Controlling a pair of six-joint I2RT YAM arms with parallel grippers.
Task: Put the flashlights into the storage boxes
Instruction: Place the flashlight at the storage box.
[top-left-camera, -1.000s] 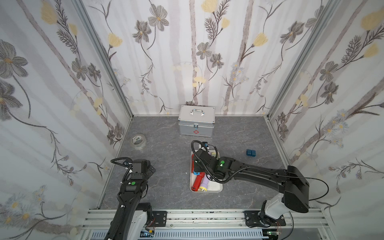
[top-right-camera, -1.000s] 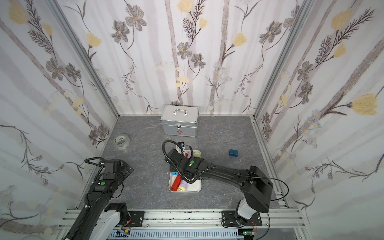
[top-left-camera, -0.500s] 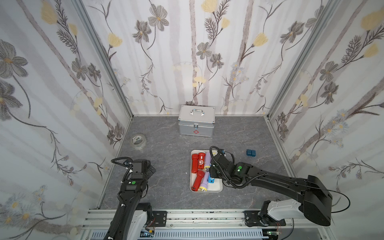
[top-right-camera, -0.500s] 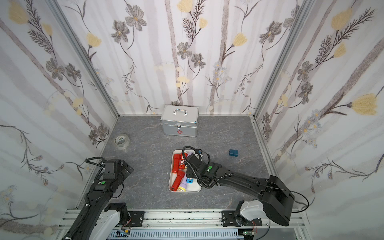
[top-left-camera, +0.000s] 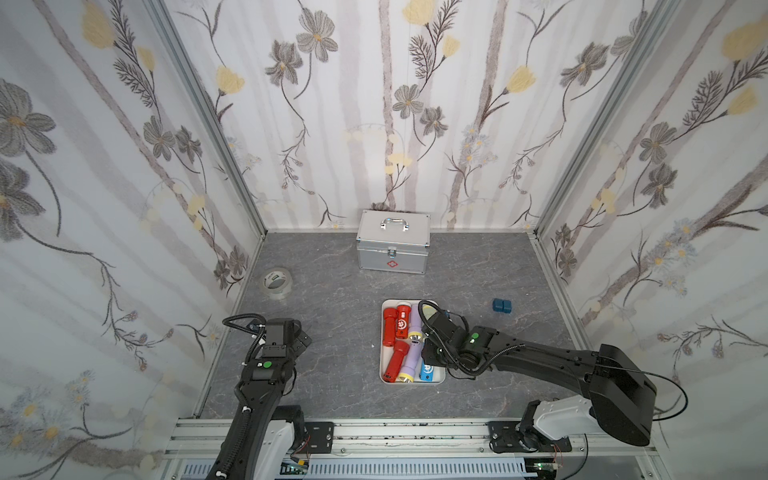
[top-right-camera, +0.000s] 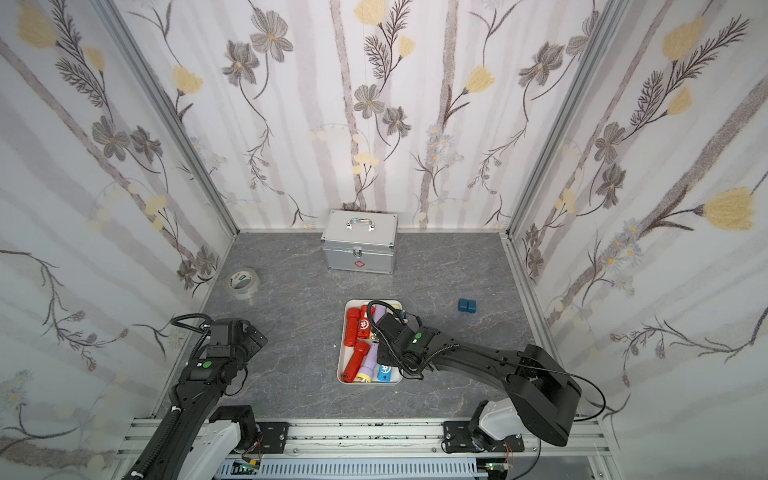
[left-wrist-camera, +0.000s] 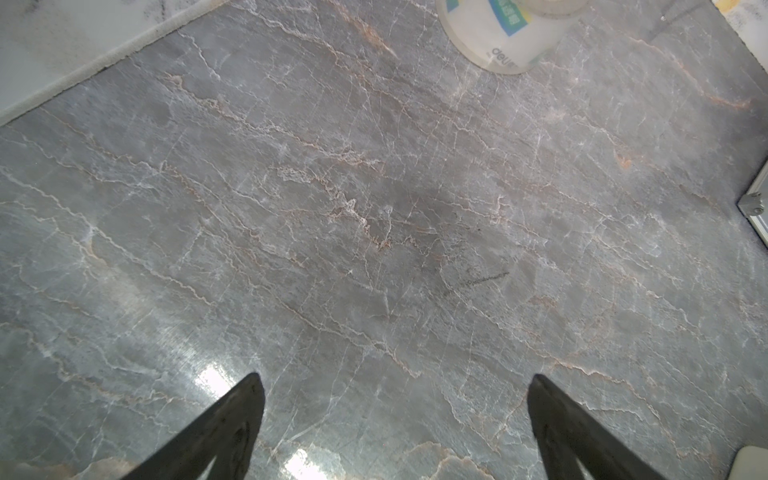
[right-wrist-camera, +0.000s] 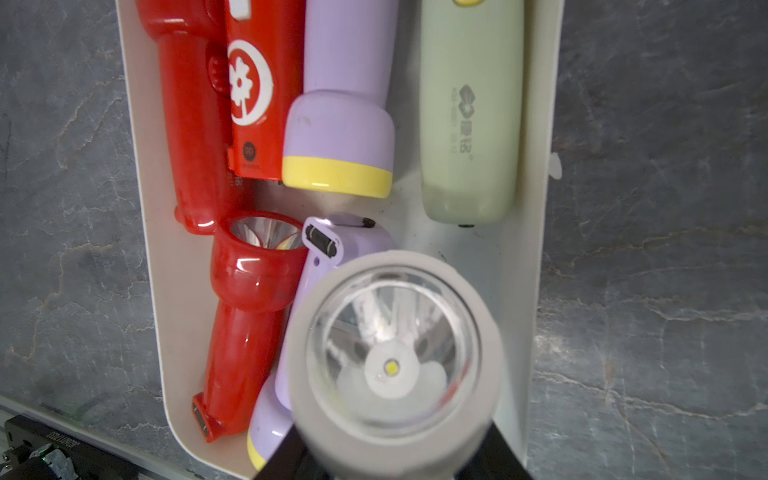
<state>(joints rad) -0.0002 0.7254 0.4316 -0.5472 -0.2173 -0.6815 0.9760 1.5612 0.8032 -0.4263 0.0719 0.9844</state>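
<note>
The white storage box (top-left-camera: 411, 381) (top-right-camera: 365, 384) lies mid-table with several flashlights in it. Two red ones (top-left-camera: 389, 328) and a lilac one (top-left-camera: 414, 326) fill its far half. A third red one (top-left-camera: 395, 361) and a second lilac one (top-left-camera: 409, 363) lie nearer. A pale green one (right-wrist-camera: 469, 124) lies along the box wall (right-wrist-camera: 519, 291). My right gripper (top-left-camera: 430, 353) (right-wrist-camera: 390, 449) is shut on the blue flashlight (top-left-camera: 427, 370), over the box's near right corner. Its pale head (right-wrist-camera: 395, 353) faces the wrist camera. My left gripper (top-left-camera: 301, 338) (left-wrist-camera: 395, 378) stands open over bare table.
A silver case with a red cross (top-left-camera: 393, 245) stands at the back. A tape roll (top-left-camera: 276, 282) (left-wrist-camera: 507, 33) lies back left, and two dark blue blocks (top-left-camera: 503, 306) sit right of the box. Patterned walls close in three sides.
My right arm has swung from over the box's far left end to its near right side, and the flashlights it covered now show. The left arm has not moved.
</note>
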